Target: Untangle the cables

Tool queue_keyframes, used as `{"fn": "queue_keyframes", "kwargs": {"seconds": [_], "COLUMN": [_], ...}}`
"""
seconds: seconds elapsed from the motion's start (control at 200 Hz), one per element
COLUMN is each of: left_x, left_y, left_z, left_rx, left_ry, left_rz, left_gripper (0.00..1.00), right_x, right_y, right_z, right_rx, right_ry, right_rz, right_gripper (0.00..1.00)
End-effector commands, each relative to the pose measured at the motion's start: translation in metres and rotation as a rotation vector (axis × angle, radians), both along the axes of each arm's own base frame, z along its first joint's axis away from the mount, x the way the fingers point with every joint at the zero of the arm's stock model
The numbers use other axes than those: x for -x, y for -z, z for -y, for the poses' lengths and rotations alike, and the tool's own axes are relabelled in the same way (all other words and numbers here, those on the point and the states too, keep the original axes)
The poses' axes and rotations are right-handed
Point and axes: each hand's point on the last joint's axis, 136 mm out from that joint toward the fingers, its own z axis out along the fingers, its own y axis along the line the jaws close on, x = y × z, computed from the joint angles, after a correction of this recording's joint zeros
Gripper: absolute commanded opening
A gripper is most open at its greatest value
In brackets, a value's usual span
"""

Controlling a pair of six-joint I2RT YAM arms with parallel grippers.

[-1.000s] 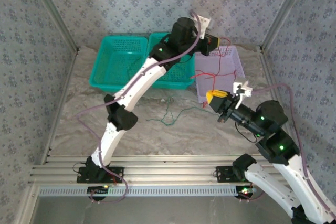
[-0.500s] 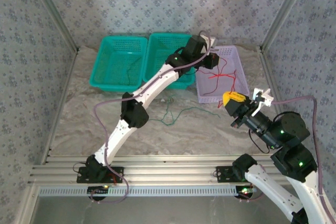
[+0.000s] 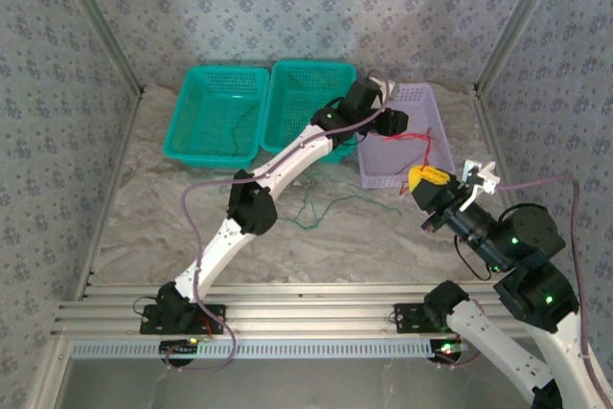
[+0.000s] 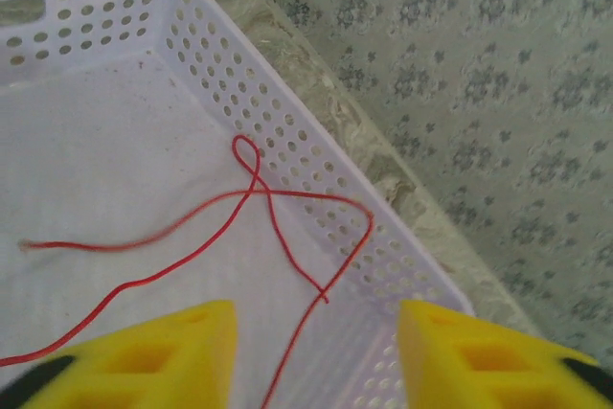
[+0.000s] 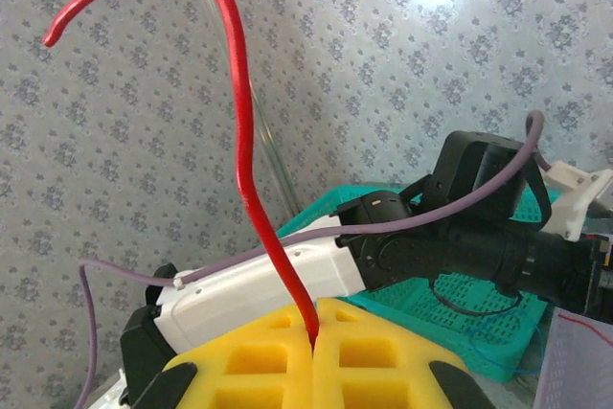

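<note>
**Cables (image 4: pixel 265 193) may cinch tighter**

A red cable (image 4: pixel 265 193) lies crossed in the purple basket (image 4: pixel 287 131) at the table's (image 3: pixel 364 237) far right corner, below the left tool (image 4: pixel 316 332), whose fingers stand apart. The right tool (image 5: pixel 314 318) is clamped on a red strand (image 5: pixel 239 122) (perhaps the same cable). Pulling it could tighten that loop or drag the cable out.

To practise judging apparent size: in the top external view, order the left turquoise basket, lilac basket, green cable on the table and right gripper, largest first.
1-2. left turquoise basket and lilac basket: alike, the lilac one partly hidden.
3. green cable, by its spread.
4. right gripper.
</note>
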Motion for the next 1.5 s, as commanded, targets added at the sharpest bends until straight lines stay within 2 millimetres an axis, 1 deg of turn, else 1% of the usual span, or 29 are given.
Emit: {"fn": "queue_keyframes", "kwargs": {"seconds": [0.0, 0.09, 0.26, 0.4, 0.485, 0.6, 0.62, 0.745, 0.854, 0.874, 0.884, 0.894, 0.959, 0.984, 0.999, 1.059, 1.074, 1.079, 1.089, 1.144, 1.214, 1.279, 1.394, 1.429, 1.494], "left_x": [0.01, 0.014, 0.024, 0.034, 0.04, 0.049, 0.052, 0.065, 0.071, 0.071, 0.072, 0.072, 0.076, 0.078, 0.08, 0.086, 0.087, 0.088, 0.089, 0.094, 0.104, 0.112, 0.127, 0.132, 0.14], "left_y": [-0.069, -0.094, -0.139, -0.178, -0.194, -0.204, -0.2, -0.202, -0.2, -0.198, -0.195, -0.199, -0.198, -0.197, -0.196, -0.193, -0.197, -0.191, -0.186, -0.174, -0.163, -0.152, -0.13, -0.125, -0.113], "left_z": [-0.001, -0.008, -0.026, -0.044, -0.057, -0.072, -0.075, -0.091, -0.104, -0.107, -0.109, -0.11, -0.123, -0.129, -0.132, -0.145, -0.149, -0.15, -0.152, -0.163, -0.176, -0.192, -0.221, -0.229, -0.245], "left_rx": [0.091, 0.103, 0.112, 0.097, 0.081, 0.031, 0.001, -0.101, -0.138, -0.14, -0.151, -0.135, -0.113, -0.104, -0.097, -0.089, -0.082, -0.092, -0.101, -0.115, -0.1, -0.094, -0.098, -0.094, -0.099], "left_ry": [0.018, 0.016, -0.003, -0.038, -0.059, -0.093, -0.095, -0.133, -0.165, -0.171, -0.171, -0.178, -0.206, -0.218, -0.226, -0.246, -0.253, -0.253, -0.255, -0.271, -0.288, -0.316, -0.364, -0.379, -0.408], "left_rz": [0.098, 0.134, 0.195, 0.272, 0.298, 0.307, 0.299, 0.337, 0.339, 0.342, 0.337, 0.35, 0.376, 0.385, 0.388, 0.384, 0.386, 0.378, 0.37, 0.347, 0.333, 0.319, 0.285, 0.275, 0.252], "left_gripper": [0.57, 0.63, 0.68, 0.73, 0.76, 0.79, 0.79, 0.79, 0.8, 0.8, 0.8, 0.8, 0.82, 0.87, 0.88, 0.89, 0.89, 0.89, 0.89, 0.89, 0.89, 0.89, 0.9, 0.96, 0.96], "right_x": [-0.004, -0.008, -0.018, -0.029, -0.038, -0.053, -0.056, -0.077, -0.101, -0.106, -0.107, -0.11, -0.125, -0.13, -0.133, -0.147, -0.15, -0.151, -0.153, -0.165, -0.18, -0.194, -0.22, -0.228, -0.243], "right_y": [-0.002, -0.001, 0.003, 0.005, 0.008, 0.013, 0.013, 0.016, 0.021, 0.021, 0.021, 0.023, 0.026, 0.028, 0.028, 0.033, 0.033, 0.034, 0.035, 0.039, 0.044, 0.049, 0.063, 0.067, 0.074], "right_z": [0.008, 0.01, 0.017, 0.013, 0.009, 0.004, 0.003, 0.003, 0.006, 0.007, 0.007, 0.008, 0.016, 0.018, 0.02, 0.026, 0.028, 0.028, 0.028, 0.031, 0.036, 0.041, 0.05, 0.051, 0.053], "right_rx": [-0.003, -0.002, 0.001, 0.008, 0.018, 0.031, 0.032, 0.017, -0.031, -0.043, -0.05, -0.058, -0.099, -0.109, -0.119, -0.14, -0.145, -0.146, -0.15, -0.163, -0.159, -0.159, -0.181, -0.184, -0.182], "right_ry": [0.052, 0.075, 0.14, 0.153, 0.16, 0.173, 0.177, 0.195, 0.197, 0.195, 0.193, 0.197, 0.206, 0.207, 0.211, 0.226, 0.232, 0.232, 0.233, 0.24, 0.26, 0.281, 0.302, 0.296, 0.304], "right_rz": [0.011, 0.004, -0.014, -0.041, -0.062, -0.09, -0.093, -0.133, -0.199, -0.21, -0.216, -0.225, -0.256, -0.268, -0.274, -0.298, -0.301, -0.304, -0.31, -0.328, -0.348, -0.357, -0.394, -0.4, -0.415], "right_gripper": [0.0, 0.0, 0.0, 0.0, 0.0, 0.0, 0.0, 0.0, 0.0, 0.0, 0.0, 0.0, 0.0, 0.0, 0.0, 0.0, 0.0, 0.0, 0.0, 0.0, 0.0, 0.0, 0.0, 0.0, 0.0]}}
